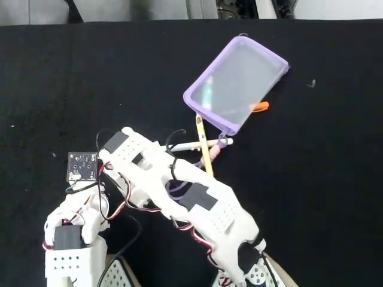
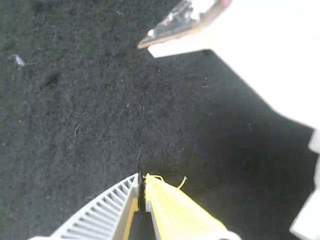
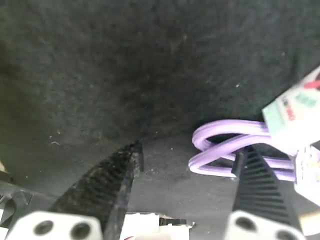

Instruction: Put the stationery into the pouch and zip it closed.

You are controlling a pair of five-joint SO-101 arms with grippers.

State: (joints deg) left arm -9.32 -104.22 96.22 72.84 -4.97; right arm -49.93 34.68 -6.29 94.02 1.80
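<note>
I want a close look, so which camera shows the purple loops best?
The right wrist view: the purple loops lie close up on the cloth by its open gripper. The high view shows a bit of purple peeking from under an arm. The left wrist view faces black cloth.

robotics lab: black-covered table (image 1: pixel 326 197), white arms (image 1: pixel 149 170), bare wiring (image 1: pixel 200 239)

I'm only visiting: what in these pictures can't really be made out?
- High view: orange item, mostly hidden by the purple pouch; its kind is unclear.
- High view: whether the pouch is zipped is too small to tell.
- High view: yellow pencil and white pen, one end of each hidden under an arm.
- Right wrist view: purple loops, partly behind a finger of the right pincer and a white tag; unidentifiable.
</note>
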